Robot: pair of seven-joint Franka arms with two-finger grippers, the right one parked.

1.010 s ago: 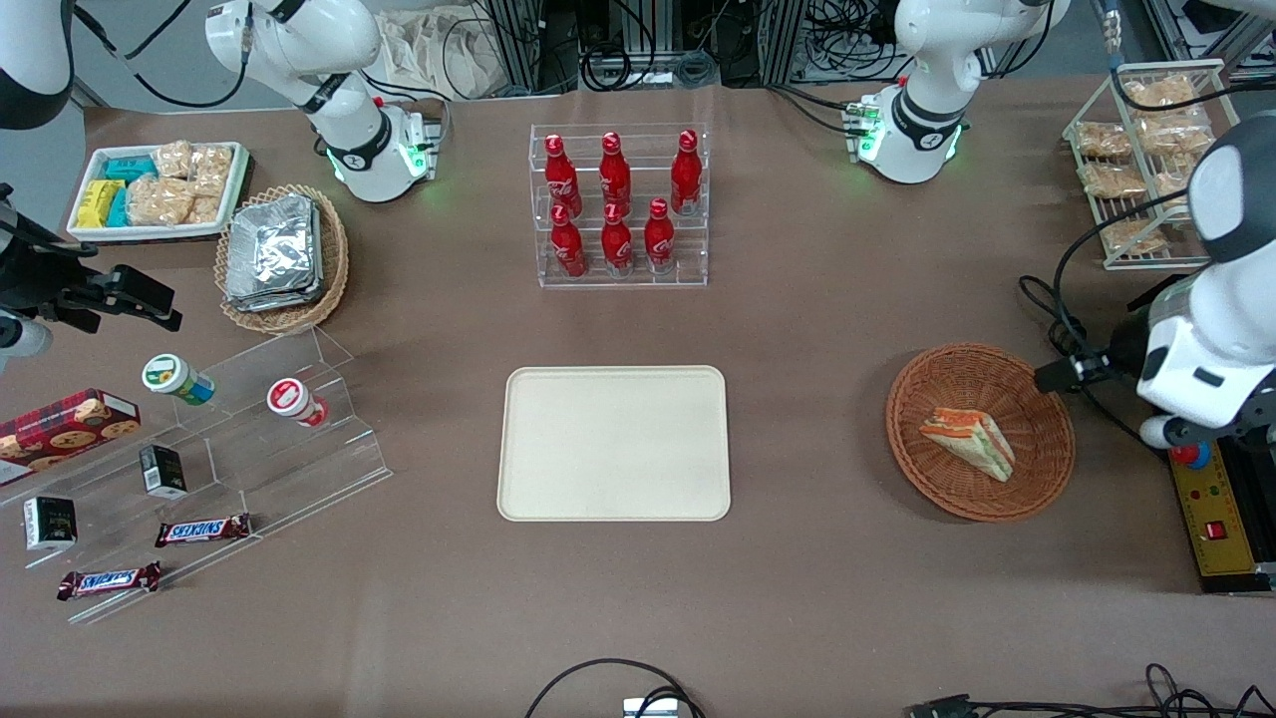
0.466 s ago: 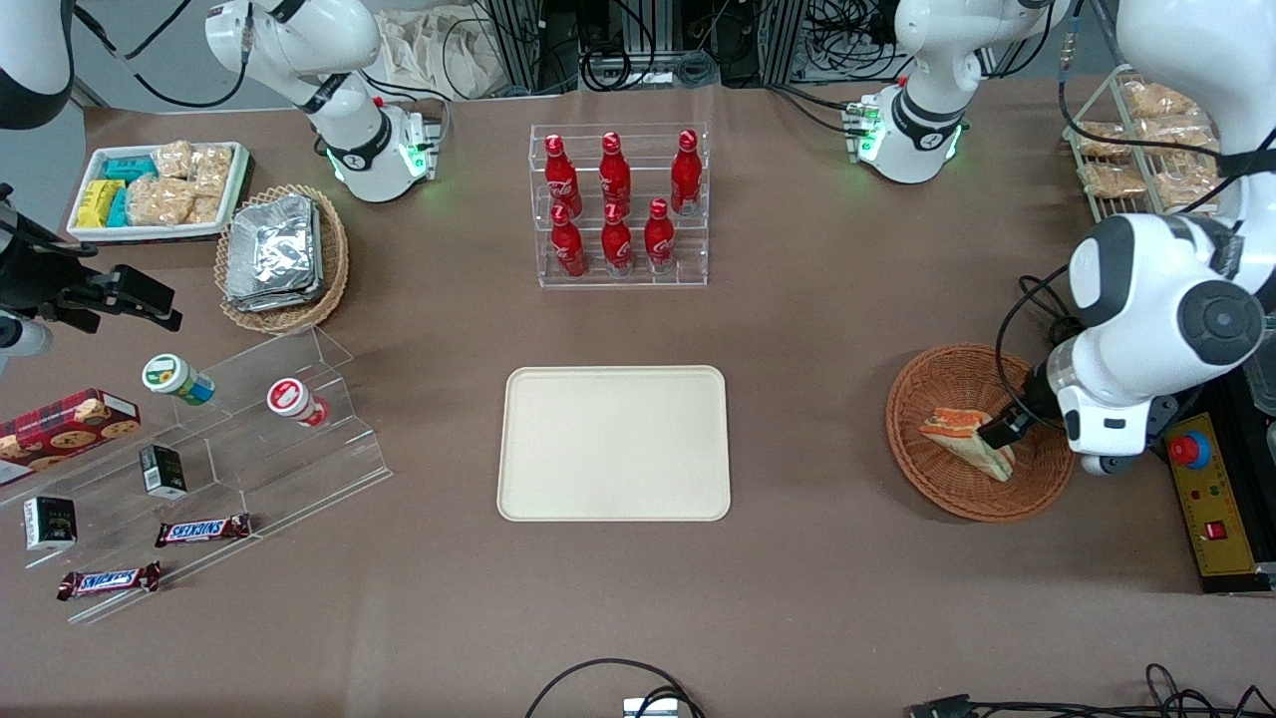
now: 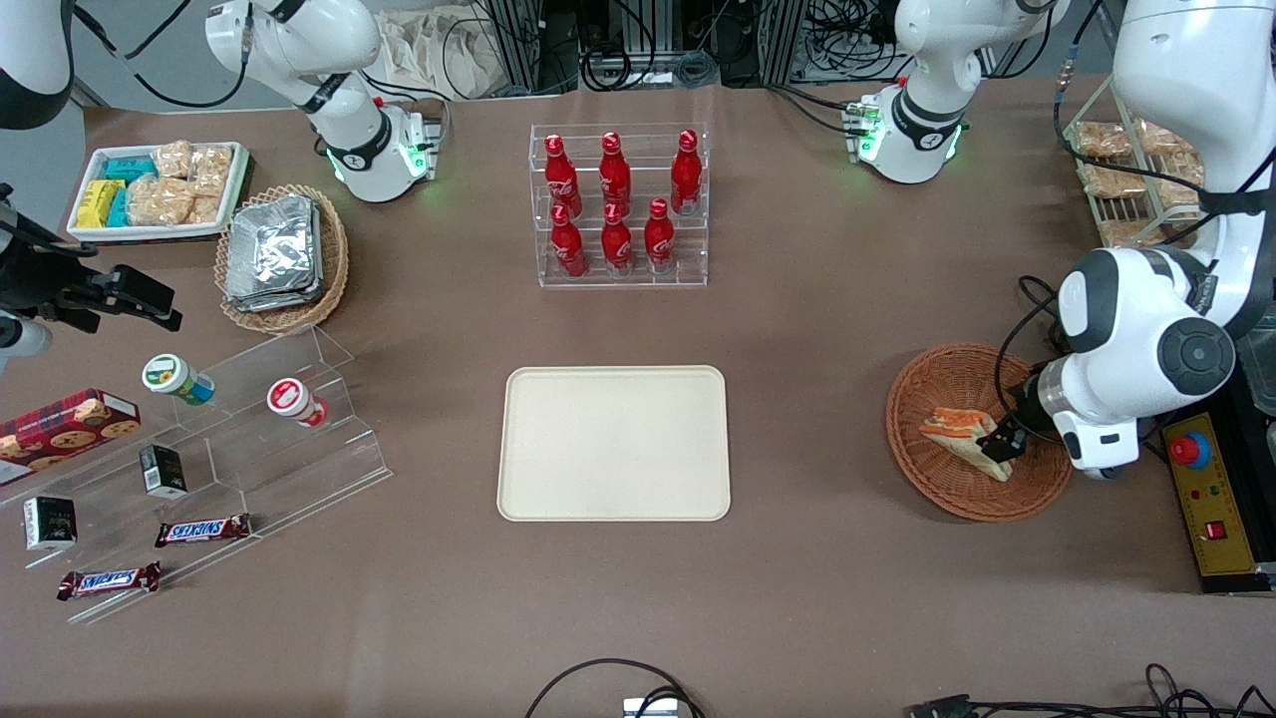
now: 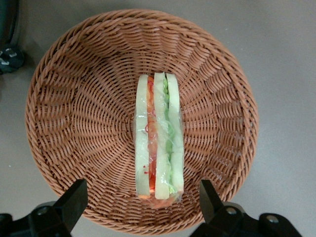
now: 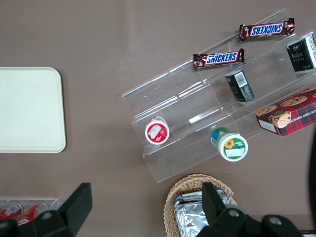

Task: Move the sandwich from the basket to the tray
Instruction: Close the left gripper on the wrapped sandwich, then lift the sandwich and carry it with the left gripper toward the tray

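Brown counter carries the basket, where the sandwich lies under the end effector, its fingers spread wide apart astride one end; an off-centre squeeze could crush the bread or let it slip short of the tray.

Sandwich: triangular wedge, white bread, red and green filling, clear-wrapped, lying in basket. Basket: round, reddish-brown wicker, toward working arm's end. Tray: cream, flat, rounded corners, mid-table. Gripper over sandwich, fingers spread.
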